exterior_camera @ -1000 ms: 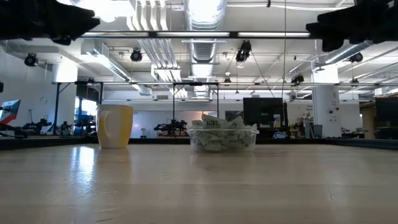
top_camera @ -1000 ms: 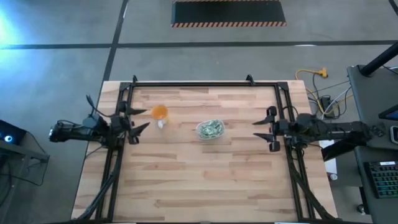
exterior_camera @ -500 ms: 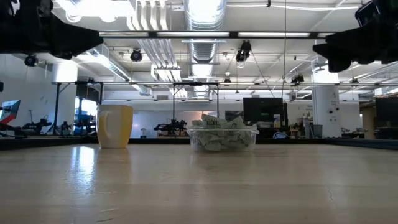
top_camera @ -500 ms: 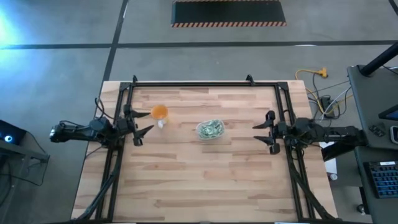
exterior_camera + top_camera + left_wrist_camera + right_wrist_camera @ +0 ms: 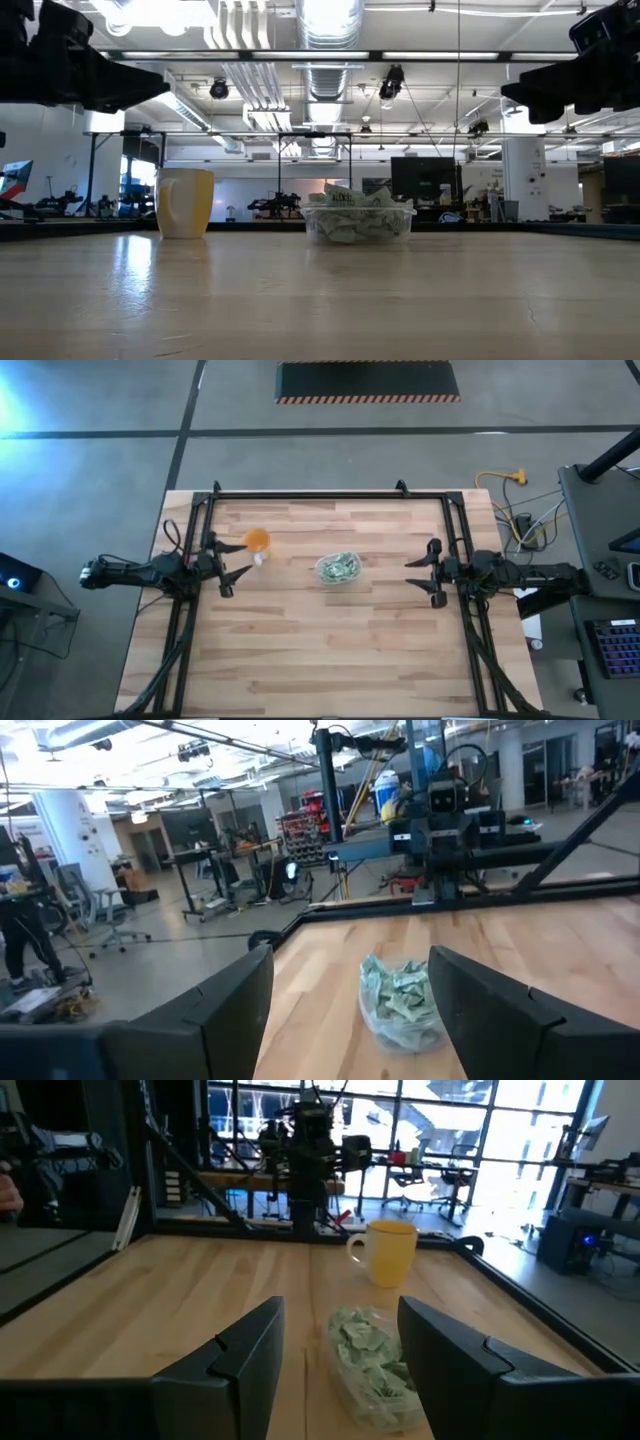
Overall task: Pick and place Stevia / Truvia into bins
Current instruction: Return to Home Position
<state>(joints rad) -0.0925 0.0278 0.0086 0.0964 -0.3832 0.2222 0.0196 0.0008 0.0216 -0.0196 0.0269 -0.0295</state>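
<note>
You are seeing both arms settling over the table's (image 5: pixel 300 660) side rails. The left gripper (image 5: pixel 243 557), at 9 o'clock from the clear tub (image 5: pixel 338 569), is hanging spread wide with nothing in it, having drifted slightly inward over the last second. The right gripper (image 5: pixel 413 572), at 3 o'clock, is less widely open and empty, barely shifting now. The green-and-white packets (image 5: pixel 355 212) are lying heaped in the tub, with none showing loose on the wood, so the picking is looking finished. The yellow mug (image 5: pixel 186 203) is standing at 10 o'clock.
</note>
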